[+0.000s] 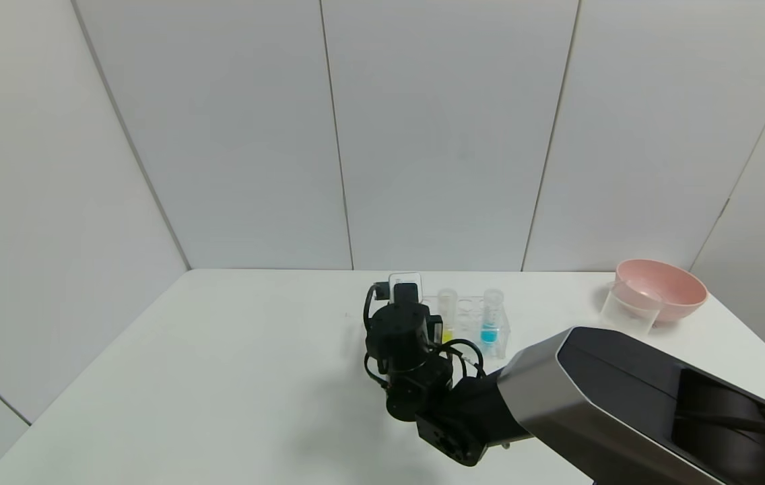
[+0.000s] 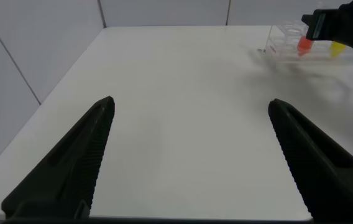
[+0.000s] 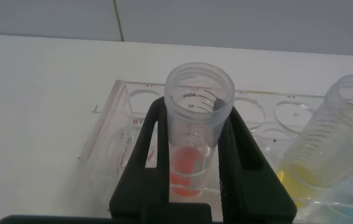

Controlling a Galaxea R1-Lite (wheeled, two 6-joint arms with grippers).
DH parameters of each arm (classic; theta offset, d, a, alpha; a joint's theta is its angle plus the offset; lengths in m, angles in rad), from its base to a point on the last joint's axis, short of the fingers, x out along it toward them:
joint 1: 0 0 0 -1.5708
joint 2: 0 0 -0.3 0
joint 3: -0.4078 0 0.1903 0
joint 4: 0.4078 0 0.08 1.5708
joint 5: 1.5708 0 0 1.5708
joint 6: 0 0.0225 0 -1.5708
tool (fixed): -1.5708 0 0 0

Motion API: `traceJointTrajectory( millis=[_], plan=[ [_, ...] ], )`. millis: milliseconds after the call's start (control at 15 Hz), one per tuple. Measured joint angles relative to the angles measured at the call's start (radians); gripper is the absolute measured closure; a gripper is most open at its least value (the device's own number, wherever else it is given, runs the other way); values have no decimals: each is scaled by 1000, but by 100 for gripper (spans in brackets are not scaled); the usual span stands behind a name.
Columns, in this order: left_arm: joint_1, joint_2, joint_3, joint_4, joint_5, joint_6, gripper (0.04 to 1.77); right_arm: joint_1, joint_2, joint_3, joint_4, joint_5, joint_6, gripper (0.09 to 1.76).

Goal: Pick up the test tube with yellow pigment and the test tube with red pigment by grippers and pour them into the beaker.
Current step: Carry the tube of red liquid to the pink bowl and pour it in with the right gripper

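Right gripper [image 3: 198, 180], jaws closed on the test tube with red pigment [image 3: 195, 130], which stands upright in the clear tube rack [image 3: 117, 134] at its left end. Beside it in the rack stand the test tube with yellow pigment [image 1: 447, 311] and, further right, a tube of blue liquid [image 1: 491, 316]. Beaker [image 1: 630, 310] stands well apart at the table's right, in front of the pink bowl [image 1: 665, 286]. Left gripper [image 2: 189, 162] hangs with jaws wide apart and empty over bare table. Probable hazards: a lift that is not vertical may drag the rack or knock the yellow tube; a smooth wall may slip in the jaws; early tilting may spill pigment short of the beaker.
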Motion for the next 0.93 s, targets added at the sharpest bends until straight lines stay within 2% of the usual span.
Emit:
traceJointTrajectory(
  millis=[467, 933],
  plan=[
    [0, 0, 0, 0, 0, 0, 5, -1, -39, -2, 8, 0, -6, 134],
    [0, 0, 0, 0, 0, 0, 5, -21, -159, -60, 106, 17, -7, 134]
  ],
)
